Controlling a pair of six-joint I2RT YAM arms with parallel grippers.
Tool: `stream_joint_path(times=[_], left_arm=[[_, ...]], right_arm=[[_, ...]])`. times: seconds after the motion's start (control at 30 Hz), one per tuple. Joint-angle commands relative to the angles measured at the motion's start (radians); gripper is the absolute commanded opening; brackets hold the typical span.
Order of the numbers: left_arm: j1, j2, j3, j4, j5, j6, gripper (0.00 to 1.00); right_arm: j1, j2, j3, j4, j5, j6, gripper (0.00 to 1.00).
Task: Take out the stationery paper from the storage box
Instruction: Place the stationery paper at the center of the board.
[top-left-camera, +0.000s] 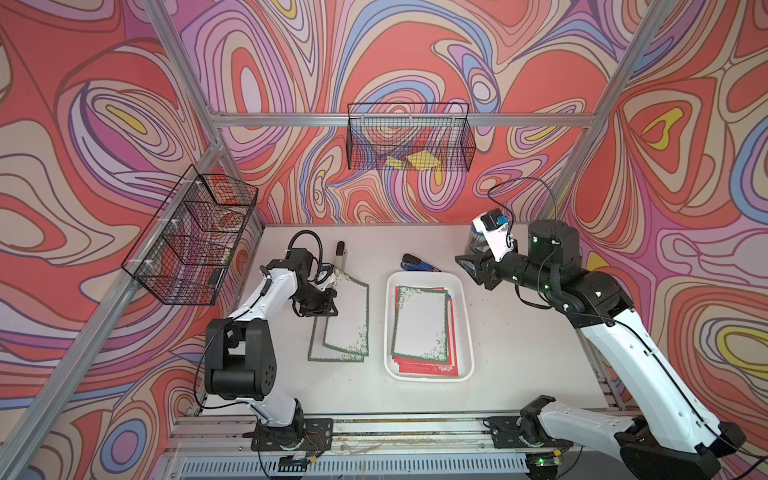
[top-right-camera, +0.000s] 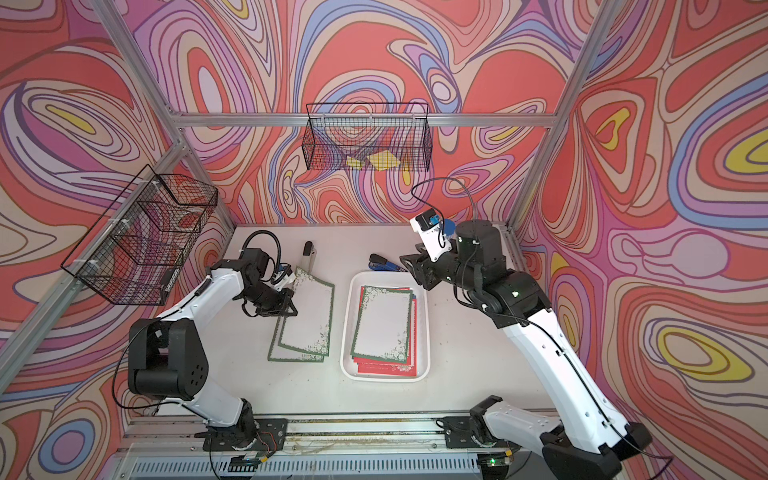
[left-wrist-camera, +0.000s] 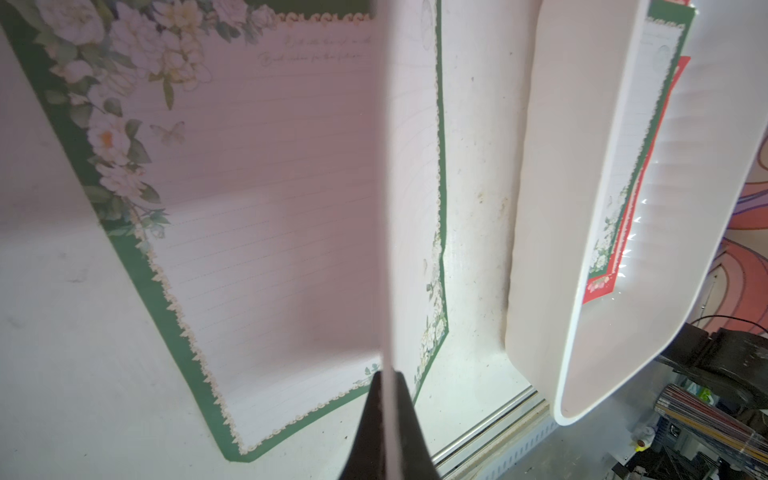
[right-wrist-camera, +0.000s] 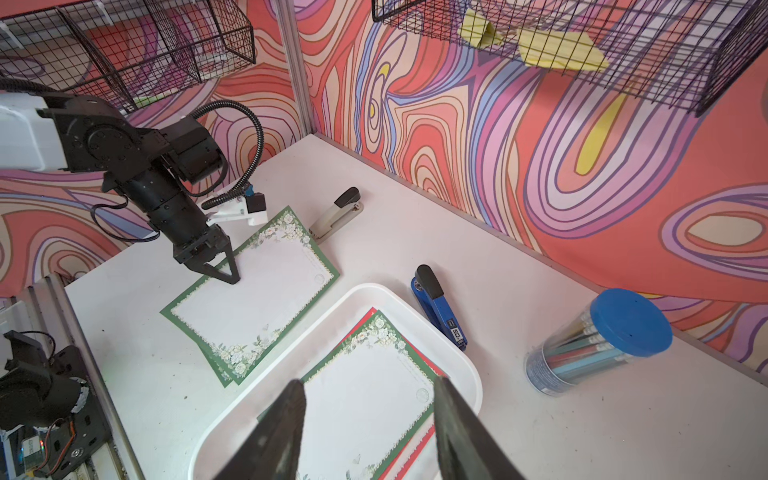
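Green-bordered stationery paper sheet, pinched by one edge in the clenched left hand, lies beside the shallow white plastic storage box; more sheets lie inside, just ahead of the released right hand. Step judged: depositing. Next move: let go, then fetch another.
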Motion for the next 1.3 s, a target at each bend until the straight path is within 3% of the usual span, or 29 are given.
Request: stream_joint_path(times=[0.0,0.33,0.63,0.73,0.8,0.93,1.27], left_arm=[[0.008,0.028,-0.01,-0.002,-0.062,0.006,0.0],[0.01,0.099,0.022,0.008,-0.134,0.025,0.02],[0.011,0.124,0.022,0.035,-0.162,0.034,0.1],[0.011,0.119,0.019,0.045,-0.174,0.041,0.17],[0.011,0.112,0.014,0.056,-0.189,0.037,0.27],[0.011,0.09,0.005,0.078,-0.267,0.023,0.39],[0.031,0.072,0.017,0.085,-0.49,0.02,0.41]], right_arm=[[0.002,0.014,0.034,-0.043,-0.029,-0.008,0.53],[0.014,0.051,0.065,-0.093,-0.038,0.023,0.51],[0.02,0.045,0.079,-0.101,-0.017,0.037,0.5],[0.025,0.047,0.084,-0.106,-0.015,0.044,0.5],[0.027,0.049,0.086,-0.108,-0.012,0.047,0.49],[0.033,0.058,0.094,-0.119,-0.004,0.056,0.49],[0.048,0.071,0.12,-0.197,0.031,0.084,0.49]])
